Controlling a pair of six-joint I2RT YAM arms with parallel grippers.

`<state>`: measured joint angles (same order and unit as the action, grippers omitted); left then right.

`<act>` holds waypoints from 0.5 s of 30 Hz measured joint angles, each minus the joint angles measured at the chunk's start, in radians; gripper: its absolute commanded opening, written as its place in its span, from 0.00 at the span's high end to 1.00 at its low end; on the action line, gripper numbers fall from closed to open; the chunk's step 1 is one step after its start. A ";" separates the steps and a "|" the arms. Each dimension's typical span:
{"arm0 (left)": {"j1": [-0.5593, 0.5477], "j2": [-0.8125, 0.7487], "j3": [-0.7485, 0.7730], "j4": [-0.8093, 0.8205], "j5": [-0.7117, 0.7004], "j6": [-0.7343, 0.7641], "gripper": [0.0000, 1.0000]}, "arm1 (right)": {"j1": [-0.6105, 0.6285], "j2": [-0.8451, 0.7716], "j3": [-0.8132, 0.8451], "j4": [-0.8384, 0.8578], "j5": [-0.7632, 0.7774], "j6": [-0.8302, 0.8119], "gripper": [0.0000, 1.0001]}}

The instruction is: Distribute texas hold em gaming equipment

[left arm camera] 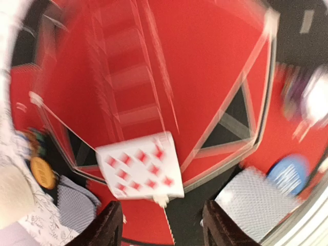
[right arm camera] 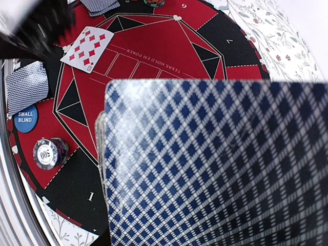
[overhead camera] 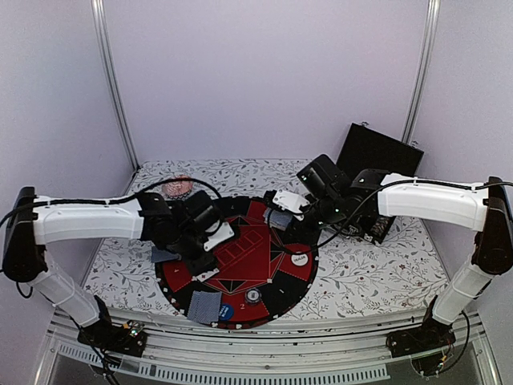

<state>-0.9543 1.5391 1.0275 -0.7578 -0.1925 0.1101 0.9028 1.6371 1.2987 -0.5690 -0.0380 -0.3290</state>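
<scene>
deck (right arm camera: 215,164) gripped in right end effector (overhead camera: 284,215), left end effector (left arm camera: 164,225) open over skewed face-up card (left arm camera: 141,166)

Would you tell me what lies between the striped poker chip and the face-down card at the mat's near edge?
The blue small-blind disc, clearest in the right wrist view.
</scene>
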 measured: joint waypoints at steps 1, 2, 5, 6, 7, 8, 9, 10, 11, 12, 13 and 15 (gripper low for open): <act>0.004 -0.030 0.016 0.022 0.005 -0.024 0.42 | 0.000 0.000 0.002 -0.001 -0.001 0.000 0.58; 0.010 -0.055 0.031 0.044 0.018 -0.041 0.41 | 0.000 0.000 0.005 -0.001 -0.003 0.000 0.58; 0.050 -0.139 0.063 0.204 0.127 -0.132 0.34 | 0.000 0.000 0.011 -0.001 -0.011 0.000 0.58; 0.074 -0.164 0.061 0.272 0.176 -0.174 0.32 | 0.000 0.000 0.013 -0.002 -0.014 0.001 0.58; 0.100 -0.187 0.054 0.344 0.235 -0.217 0.29 | 0.000 0.000 0.018 -0.002 -0.018 0.003 0.59; 0.120 -0.202 0.045 0.405 0.275 -0.250 0.26 | 0.002 0.000 0.020 -0.002 -0.020 0.004 0.59; 0.144 -0.218 0.027 0.481 0.327 -0.294 0.24 | 0.006 0.000 0.023 -0.002 -0.021 0.005 0.59; 0.165 -0.231 0.003 0.563 0.375 -0.344 0.23 | 0.009 0.000 0.024 -0.002 -0.022 0.007 0.59; 0.177 -0.237 -0.014 0.615 0.406 -0.380 0.23 | 0.013 0.000 0.024 -0.002 -0.023 0.008 0.59; 0.191 -0.240 -0.035 0.676 0.436 -0.419 0.22 | 0.017 0.000 0.024 -0.002 -0.025 0.011 0.59; 0.202 -0.239 -0.055 0.726 0.462 -0.457 0.22 | 0.022 0.000 0.024 -0.001 -0.027 0.012 0.59; 0.217 -0.229 -0.081 0.794 0.502 -0.514 0.22 | 0.032 0.000 0.025 0.001 -0.032 0.016 0.59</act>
<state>-0.7372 1.3106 0.9463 0.0360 0.3096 -0.4038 0.9352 1.6371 1.3239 -0.5682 -0.0704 -0.3126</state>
